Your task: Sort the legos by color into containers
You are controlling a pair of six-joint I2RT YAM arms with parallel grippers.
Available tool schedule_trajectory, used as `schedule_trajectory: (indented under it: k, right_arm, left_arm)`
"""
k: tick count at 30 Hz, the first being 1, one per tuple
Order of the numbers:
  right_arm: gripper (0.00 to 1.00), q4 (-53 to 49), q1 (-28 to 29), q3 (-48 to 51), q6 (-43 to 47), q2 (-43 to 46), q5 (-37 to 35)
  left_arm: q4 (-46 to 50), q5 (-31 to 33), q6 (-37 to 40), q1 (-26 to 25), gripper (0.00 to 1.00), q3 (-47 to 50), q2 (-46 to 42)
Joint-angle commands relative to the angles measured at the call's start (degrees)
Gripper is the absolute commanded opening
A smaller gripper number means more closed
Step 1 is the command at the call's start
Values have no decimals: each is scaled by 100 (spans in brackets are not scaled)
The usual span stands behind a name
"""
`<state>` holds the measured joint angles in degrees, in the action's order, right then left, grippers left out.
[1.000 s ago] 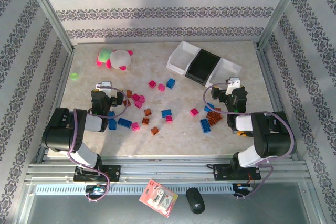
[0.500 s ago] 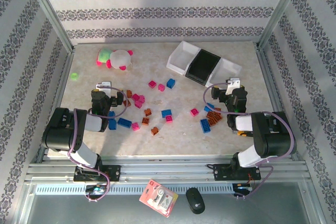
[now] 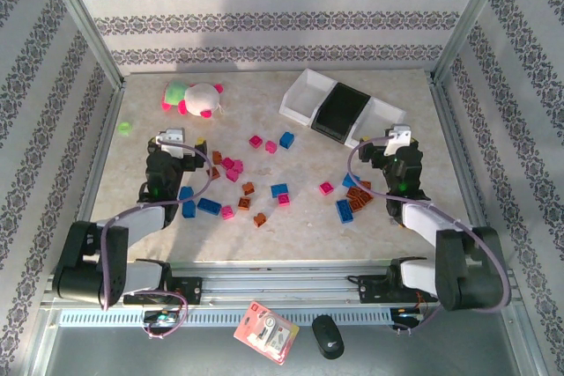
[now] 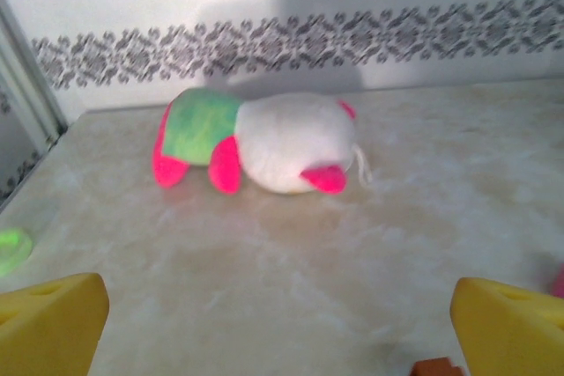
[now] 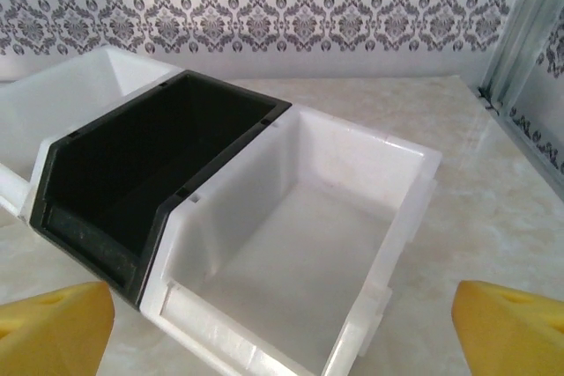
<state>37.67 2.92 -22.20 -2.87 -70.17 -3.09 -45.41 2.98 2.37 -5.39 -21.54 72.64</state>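
- The table (image 3: 264, 116) is pale and stone-looking, with soft cloudy marks.
- Walls (image 3: 282, 15) with grey flower stripes stand around it, held by shiny metal posts (image 3: 84, 15).
- The legos (image 3: 279, 189) lie spread over the middle of the table, between the two arms. They are pink, blue and orange-brown. A little bunch of orange-brown ones sits just beside the right gripper (image 3: 392, 147).
- The containers (image 3: 342, 109) sit in a row at the far right, touching: a black tray between two white ones.
- A plush toy (image 3: 194, 97) lies at the far left, and a small green piece (image 3: 125, 128) sits near the left wall.
- The left gripper (image 3: 174, 147) is spread wide and holds nothing. The right gripper is spread wide too, also holding nothing.
- The top view shows a pink packet (image 3: 266, 332) and a black rounded thing (image 3: 327, 336) below the table edge.
- The left wrist view shows the plush toy up close: white body, green patch, pink feet. Yellow fingertips (image 4: 53, 319) sit in the bottom corners.
- The right wrist view looks straight into the trays, with yellow fingertips (image 5: 53, 328) low at both sides.
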Motion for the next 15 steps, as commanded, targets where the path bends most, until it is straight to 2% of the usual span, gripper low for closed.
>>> schedule_trajectory:
  k: [1,4,10,15]
  right_arm:
    - [98,-1446,158,-489,-506,257,-529]
    - [98,-2543,346,-1090,-798,158,-852]
    - [98,-3849,528,-2252,-1768,-520,-660]
    - [98,-4398,678,-3286,-2265,-1501,-585]
  left_arm:
    - [799,-288,174,-381,99,-383,-272]
    - [1053,-394,259,-931,99,-606,-307]
    - [1219,-492,334,-1951,99,-854,-125]
    - [1210,-507,300,-2305,99,-842,29]
